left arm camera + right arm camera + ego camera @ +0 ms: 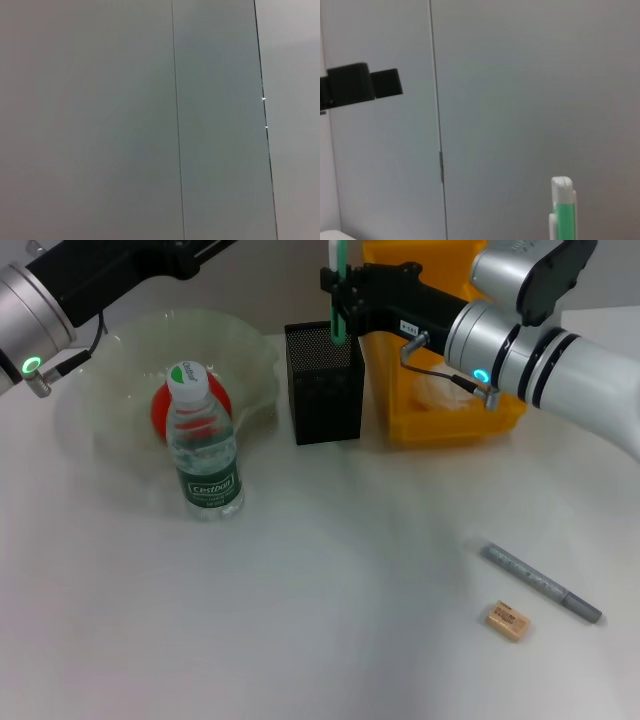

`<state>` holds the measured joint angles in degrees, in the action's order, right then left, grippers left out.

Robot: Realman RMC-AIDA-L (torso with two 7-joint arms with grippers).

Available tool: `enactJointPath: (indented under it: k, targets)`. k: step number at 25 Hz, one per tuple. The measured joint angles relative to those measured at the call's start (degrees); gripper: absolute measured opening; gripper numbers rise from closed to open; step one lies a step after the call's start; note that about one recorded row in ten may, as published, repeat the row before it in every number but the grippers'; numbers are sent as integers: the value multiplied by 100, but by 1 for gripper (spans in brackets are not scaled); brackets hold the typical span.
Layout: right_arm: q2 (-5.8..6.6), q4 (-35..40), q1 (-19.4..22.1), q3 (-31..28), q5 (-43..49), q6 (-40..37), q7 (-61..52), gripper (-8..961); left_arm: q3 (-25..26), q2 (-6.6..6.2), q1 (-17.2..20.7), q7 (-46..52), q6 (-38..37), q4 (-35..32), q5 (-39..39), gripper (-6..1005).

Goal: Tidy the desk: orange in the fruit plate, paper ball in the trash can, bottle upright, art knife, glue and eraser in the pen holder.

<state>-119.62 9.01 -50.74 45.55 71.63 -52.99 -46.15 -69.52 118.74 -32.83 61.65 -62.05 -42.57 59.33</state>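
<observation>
My right gripper [341,302] is shut on a green and white art knife [339,285] and holds it upright just above the rim of the black mesh pen holder [324,385]. The knife's white-capped top [562,207] shows in the right wrist view. A grey, pen-shaped glue stick [542,583] and a tan eraser [508,621] lie on the table at the front right. The water bottle [203,440] stands upright in front of the orange [163,410], which rests in the translucent fruit plate [250,350]. A pale shape inside the yellow trash can [440,425] may be the paper ball.
My left arm [40,310] reaches across the back left above the plate, its gripper out of view. The left wrist view shows only a grey wall panel [125,120]. The trash can stands just to the right of the pen holder.
</observation>
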Motion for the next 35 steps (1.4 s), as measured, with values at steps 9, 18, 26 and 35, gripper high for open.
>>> enactJointPath:
  k: [9, 18, 26, 35]
  targets:
    - [-5, -83, 1, -24, -8, 3, 267, 107, -15, 0, -37, -38, 0, 4, -1, 708]
    - [-9, -63, 31, -45, -9, 3, 341, 147, -19, 0, -40, -68, 0, 23, -1, 708]
    - [-8, -21, 54, -61, -9, 0, 343, 272, -8, 0, -47, -68, 0, 61, -1, 708]
    - [-2, 6, 64, -64, -9, -1, 343, 391, 6, 0, -66, -71, 0, 93, 0, 708]
